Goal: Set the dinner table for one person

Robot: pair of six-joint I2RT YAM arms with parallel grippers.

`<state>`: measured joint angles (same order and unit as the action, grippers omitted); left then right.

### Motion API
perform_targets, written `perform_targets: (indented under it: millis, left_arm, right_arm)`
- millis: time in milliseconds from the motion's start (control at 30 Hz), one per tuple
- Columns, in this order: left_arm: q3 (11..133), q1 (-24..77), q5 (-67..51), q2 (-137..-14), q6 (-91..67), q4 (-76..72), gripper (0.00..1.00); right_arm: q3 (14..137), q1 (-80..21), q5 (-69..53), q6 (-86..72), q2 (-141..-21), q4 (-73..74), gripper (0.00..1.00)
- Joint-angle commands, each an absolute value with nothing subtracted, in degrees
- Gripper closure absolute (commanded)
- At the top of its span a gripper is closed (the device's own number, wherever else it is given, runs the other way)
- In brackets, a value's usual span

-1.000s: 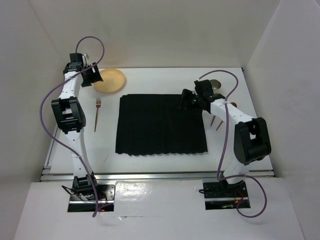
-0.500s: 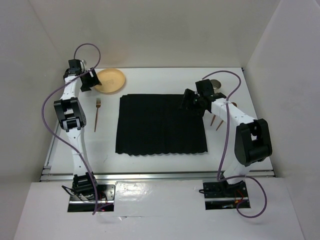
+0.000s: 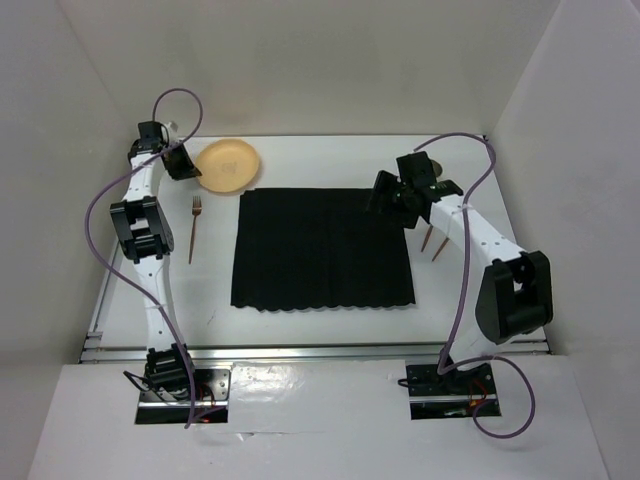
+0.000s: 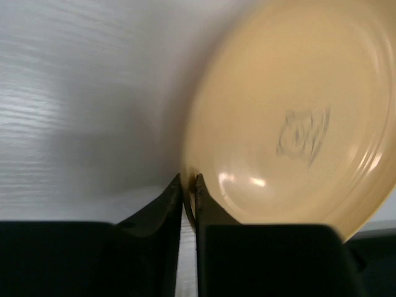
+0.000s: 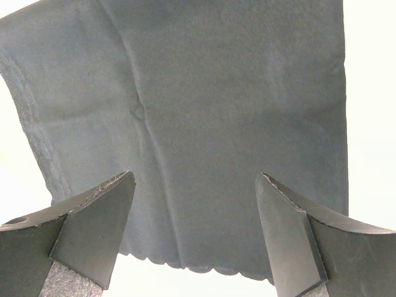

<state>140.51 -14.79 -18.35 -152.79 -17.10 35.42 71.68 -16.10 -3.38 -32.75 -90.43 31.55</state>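
The dinner table (image 3: 300, 322) is a white top with a metal rail at its near edge. A black cloth mat (image 3: 322, 248) lies in its middle. A yellow plate (image 3: 230, 164) sits at the back left, and my left gripper (image 3: 194, 165) is shut on its left rim. In the left wrist view the fingers (image 4: 207, 204) pinch the plate (image 4: 297, 124) at its edge, where the gripper (image 4: 189, 183) is closed. My right gripper (image 3: 379, 197) hangs open over the mat's back right corner. The right wrist view shows that gripper (image 5: 195, 185) empty above the mat (image 5: 216, 105).
A copper fork (image 3: 194, 228) lies on the table left of the mat. Two copper utensils (image 3: 433, 243) lie right of the mat, beside the right arm. White walls enclose the table at the back and both sides.
My left gripper has shut on the plate's rim, and the plate has shifted a little to the right. The right arm has drawn back and rightward, its gripper still open.
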Motion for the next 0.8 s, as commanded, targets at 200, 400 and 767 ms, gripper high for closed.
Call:
perform_targets:
  millis: [200, 400, 767]
  left_arm:
    - [136.4, -14.4, -29.2, -150.5, -21.3, 33.0, 1.00]
    - [133.4, -16.3, -35.8, -145.4, -31.6, 25.9, 1.00]
    - [121.1, -5.5, -43.7, -125.0, -5.5, 41.5, 1.00]
  right_arm:
    - [70.5, -16.2, -0.9, -33.9, -81.3, 34.6, 0.14]
    - [68.6, -16.2, -0.4, -33.9, -78.2, 36.9, 0.14]
    - [62.1, -14.9, 9.6, -44.1, -72.8, 43.3, 0.13]
